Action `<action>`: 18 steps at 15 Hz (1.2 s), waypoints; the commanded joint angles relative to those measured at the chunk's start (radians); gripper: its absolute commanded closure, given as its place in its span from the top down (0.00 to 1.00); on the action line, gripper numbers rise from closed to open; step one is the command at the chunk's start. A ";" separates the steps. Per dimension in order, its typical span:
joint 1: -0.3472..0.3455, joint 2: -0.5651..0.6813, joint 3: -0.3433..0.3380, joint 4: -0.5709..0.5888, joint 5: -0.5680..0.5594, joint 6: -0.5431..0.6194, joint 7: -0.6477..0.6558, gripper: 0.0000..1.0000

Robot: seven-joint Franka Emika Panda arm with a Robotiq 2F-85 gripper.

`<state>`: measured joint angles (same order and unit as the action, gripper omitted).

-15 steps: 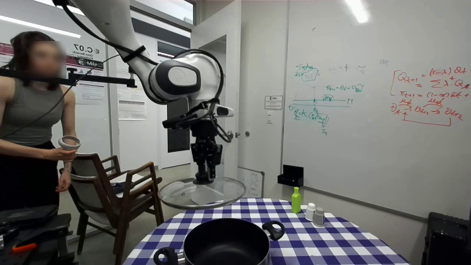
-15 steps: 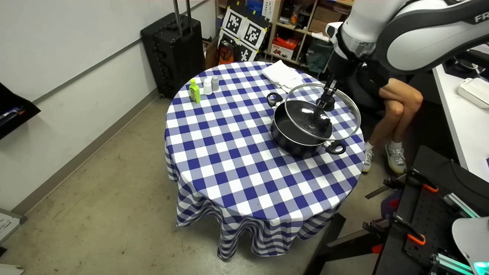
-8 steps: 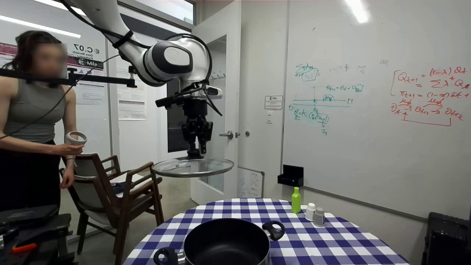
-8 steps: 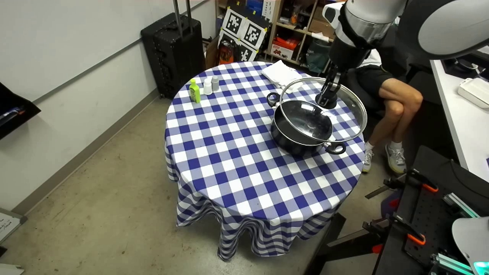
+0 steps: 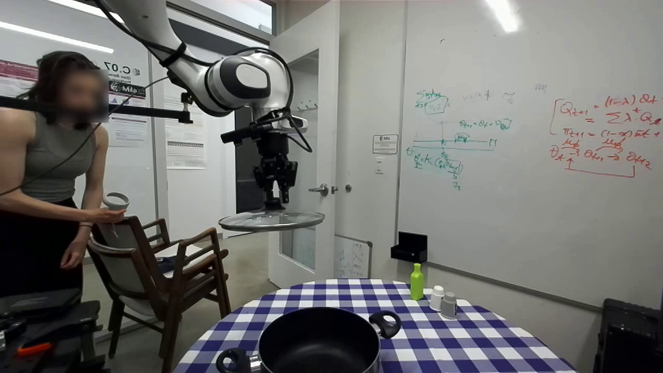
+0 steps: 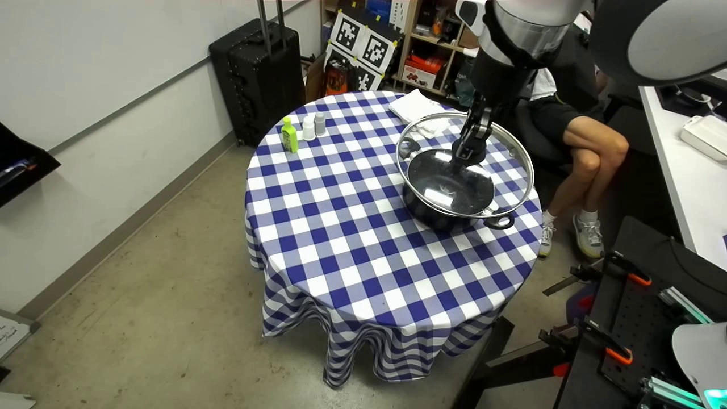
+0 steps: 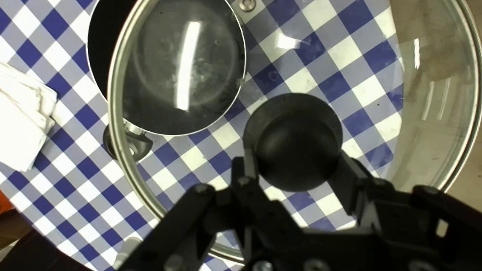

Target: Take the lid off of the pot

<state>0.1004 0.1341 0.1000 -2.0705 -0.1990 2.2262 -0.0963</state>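
Note:
My gripper is shut on the dark centre knob of the lid. The fingers stand on either side of the knob in the wrist view. The clear glass lid with its metal rim hangs roughly level in the air, well above the table. It also shows in the other exterior picture and in the wrist view. The black pot stands uncovered on the table, its dark inside visible. In an exterior view the pot is seen partly through the lid. In the wrist view the pot is at upper left.
A checked tablecloth covers the round table. A green bottle, a white shaker and a grey shaker stand near its edge. White cloths lie beside the pot. A person stands near a chair.
My gripper has raised the lid higher above the pot, and the lid looks more level. In the last half second it shifted a little sideways. The pot has not moved.

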 commanded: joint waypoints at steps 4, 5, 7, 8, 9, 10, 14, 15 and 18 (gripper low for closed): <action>0.047 0.139 0.005 0.125 -0.048 0.026 0.101 0.25; 0.050 0.160 0.003 0.131 -0.050 0.040 0.108 0.25; 0.049 0.212 -0.003 0.142 -0.044 0.082 0.118 0.25; 0.048 0.241 -0.009 0.150 -0.040 0.104 0.126 0.25; 0.046 0.268 -0.016 0.156 -0.036 0.132 0.131 0.25; 0.044 0.300 -0.021 0.165 -0.030 0.156 0.132 0.25; 0.047 0.424 -0.026 0.247 0.001 0.204 0.117 0.25; 0.049 0.452 -0.025 0.271 0.003 0.208 0.112 0.25; 0.059 0.526 -0.022 0.353 0.006 0.201 0.103 0.25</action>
<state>0.1429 0.5926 0.0798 -1.8256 -0.2148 2.4411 0.0209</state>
